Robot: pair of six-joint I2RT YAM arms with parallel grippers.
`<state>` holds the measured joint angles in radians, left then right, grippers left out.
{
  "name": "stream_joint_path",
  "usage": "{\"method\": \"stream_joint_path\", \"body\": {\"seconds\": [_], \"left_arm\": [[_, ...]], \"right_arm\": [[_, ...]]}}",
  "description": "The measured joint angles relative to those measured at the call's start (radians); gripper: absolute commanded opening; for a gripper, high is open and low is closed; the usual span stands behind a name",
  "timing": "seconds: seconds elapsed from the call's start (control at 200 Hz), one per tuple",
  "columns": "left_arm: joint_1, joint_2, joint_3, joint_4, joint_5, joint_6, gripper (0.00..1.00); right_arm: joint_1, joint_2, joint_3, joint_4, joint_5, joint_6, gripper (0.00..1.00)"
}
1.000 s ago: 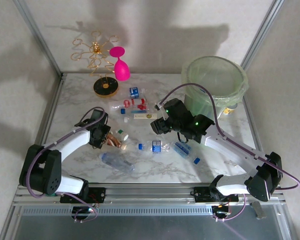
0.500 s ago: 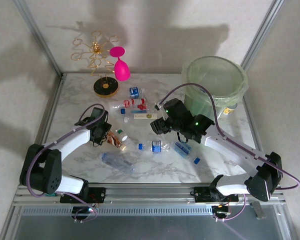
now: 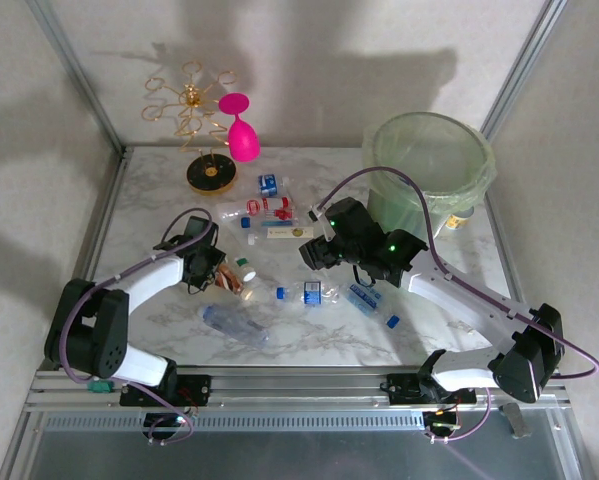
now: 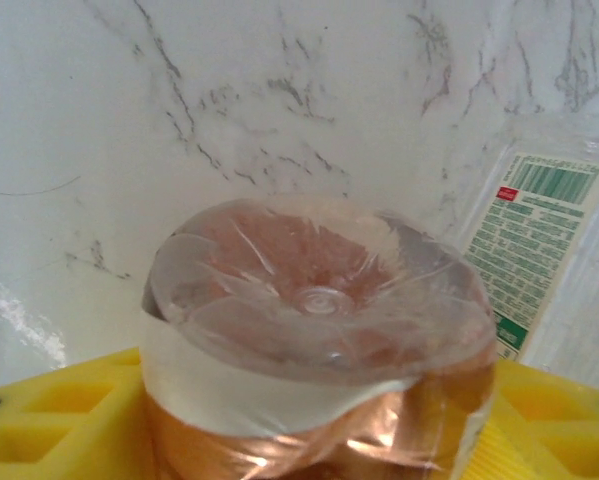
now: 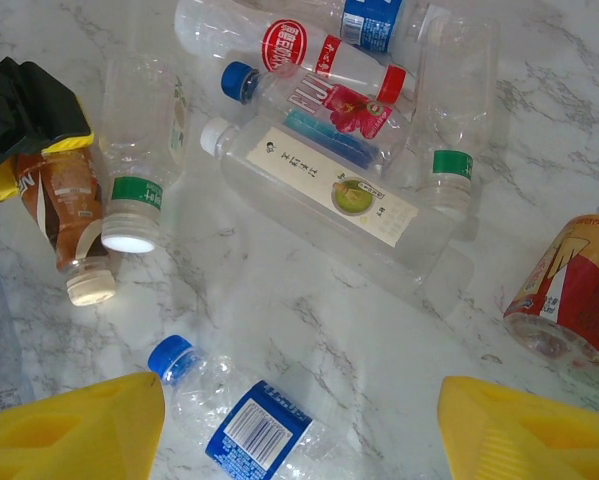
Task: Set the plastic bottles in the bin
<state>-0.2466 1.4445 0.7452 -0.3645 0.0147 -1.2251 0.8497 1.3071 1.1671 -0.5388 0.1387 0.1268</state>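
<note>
— The left gripper (image 3: pixel 215 272): how is it found?
— It is closing on a brown-labelled bottle (image 4: pixel 319 330), which is laid on the marble table (image 3: pixel 149 200).
— And the right gripper (image 5: pixel 299 430)?
— Its jaws are held wide apart with nothing clasped, above a blue-labelled bottle (image 5: pixel 249 425).
— The other bottles (image 5: pixel 324 185)?
— They are scattered mid-table. The bin (image 3: pixel 374 160) is set at the far right corner.

White links (image 3: pixel 144 285), black joints (image 3: pixel 79 345), purple cables (image 3: pixel 379 172), yellow tool fingers (image 5: pixel 69 430).
</note>
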Motion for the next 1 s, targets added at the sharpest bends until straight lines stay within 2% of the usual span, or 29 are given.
{"method": "stream_joint_path", "body": {"seconds": [0.185, 0.36, 0.596, 0.721, 0.996], "left_arm": [[0.0, -0.078, 0.053, -0.04, -0.014, 0.009, 0.58], [0.0, -0.183, 0.113, -0.082, -0.022, 0.024, 0.57], [-0.024, -0.335, 0.165, -0.069, 0.004, 0.118, 0.56], [-0.077, -0.404, 0.176, 0.025, 0.052, 0.212, 0.53], [-0.162, -0.462, 0.154, 0.367, 0.32, 0.331, 0.52]], "right_arm": [[0.007, 0.0, 0.036, -0.031, 0.008, 0.008, 0.72], [0.034, 0.0, 0.1, -0.034, 0.045, 0.055, 0.8], [0.087, -0.011, 0.146, -0.029, 0.042, 0.087, 0.77], [0.077, -0.014, 0.186, 0.0, -0.073, 0.103, 0.76], [-0.011, -0.016, 0.211, 0.111, -0.426, 0.174, 0.76]]}}
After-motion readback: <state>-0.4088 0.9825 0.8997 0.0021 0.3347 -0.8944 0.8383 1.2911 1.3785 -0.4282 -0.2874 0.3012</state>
